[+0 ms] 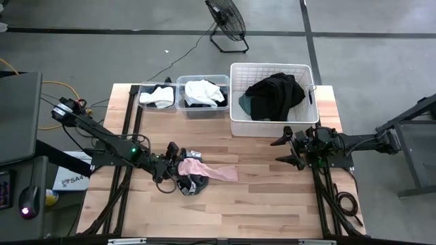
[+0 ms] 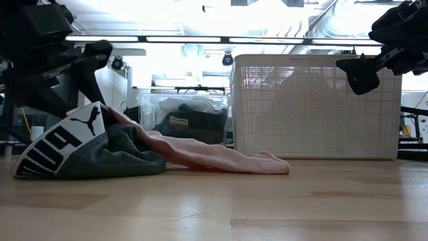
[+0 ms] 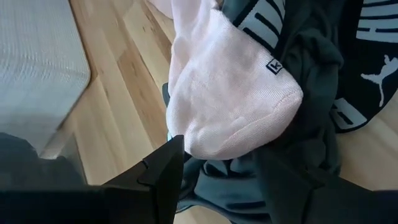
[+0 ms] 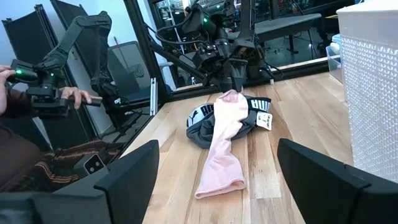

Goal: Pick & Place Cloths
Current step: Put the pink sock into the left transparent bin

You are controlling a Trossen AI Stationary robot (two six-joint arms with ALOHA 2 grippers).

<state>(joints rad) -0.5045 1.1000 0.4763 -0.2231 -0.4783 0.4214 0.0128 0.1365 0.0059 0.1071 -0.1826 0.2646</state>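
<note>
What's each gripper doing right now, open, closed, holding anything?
Left gripper: part open just above the pink cloth, at the pile on the table.
Right gripper: open, empty, waiting in front of the white basket.

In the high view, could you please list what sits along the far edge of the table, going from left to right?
Clear bin holding a white cloth → clear bin holding white and dark cloths → white slatted basket with black cloths inside.
</note>
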